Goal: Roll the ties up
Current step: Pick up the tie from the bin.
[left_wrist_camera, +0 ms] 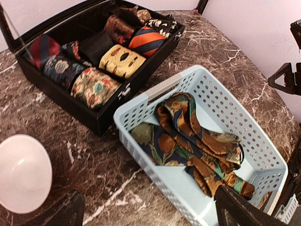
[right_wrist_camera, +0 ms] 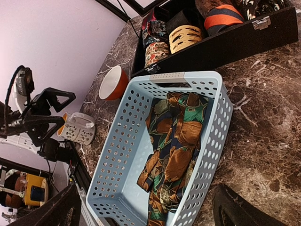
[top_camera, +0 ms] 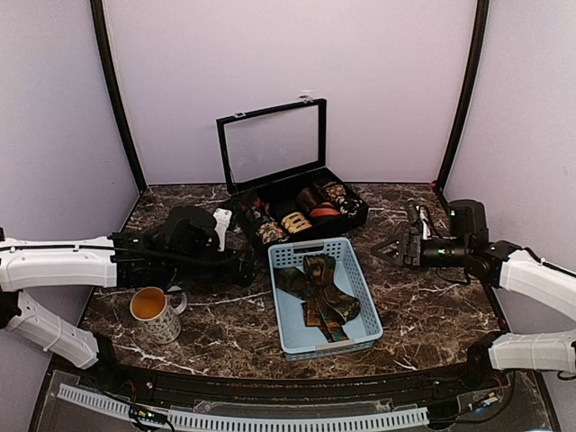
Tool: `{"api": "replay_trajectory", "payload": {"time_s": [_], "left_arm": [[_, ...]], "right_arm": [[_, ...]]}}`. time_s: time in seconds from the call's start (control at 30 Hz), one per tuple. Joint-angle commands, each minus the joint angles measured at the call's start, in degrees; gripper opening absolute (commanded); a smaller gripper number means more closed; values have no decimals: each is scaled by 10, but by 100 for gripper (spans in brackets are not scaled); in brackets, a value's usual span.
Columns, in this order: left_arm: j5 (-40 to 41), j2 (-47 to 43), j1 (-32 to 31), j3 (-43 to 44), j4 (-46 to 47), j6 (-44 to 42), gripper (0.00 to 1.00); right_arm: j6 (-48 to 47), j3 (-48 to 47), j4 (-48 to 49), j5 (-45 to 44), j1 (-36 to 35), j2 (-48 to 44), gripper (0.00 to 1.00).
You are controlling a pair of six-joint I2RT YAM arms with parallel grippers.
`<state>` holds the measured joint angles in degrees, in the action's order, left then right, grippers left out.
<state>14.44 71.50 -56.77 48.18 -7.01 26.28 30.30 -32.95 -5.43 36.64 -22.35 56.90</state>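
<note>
Ties (top_camera: 319,292) lie heaped inside the blue basket (top_camera: 306,252).

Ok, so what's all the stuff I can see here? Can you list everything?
ties: one tangled heap, green, brown and orange, in the basket
basket: one, light blue, mid-table
box: one, black, lid open, behind the basket
fabric rolls: several, mixed colours, inside the box
mug: one, white, orange inside, left of the basket
bowl: one, white inside, orange-red outside, beside the box
table: one, dark marble
left gripper: open, empty
right gripper: open, empty
</note>
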Motion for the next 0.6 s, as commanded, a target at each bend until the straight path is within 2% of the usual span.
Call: {"api": "replay_trajectory", "payload": {"time_s": [0.0,0.2,0.4,0.57], "left_arm": [[-6,84,2,104,-43,-53,99],[-84,219,2,202,18,-89,97],[-87,353,2,291,40,-37,75],[-55,410,5,311,61,18,63]], "right_arm": [[-12,-10,10,-13,-4,-13,97],[-8,-2,11,-23,-4,-22,97],[-13,-2,6,-28,-4,-28,97],[-13,-2,7,-26,-3,-28,97]]}}
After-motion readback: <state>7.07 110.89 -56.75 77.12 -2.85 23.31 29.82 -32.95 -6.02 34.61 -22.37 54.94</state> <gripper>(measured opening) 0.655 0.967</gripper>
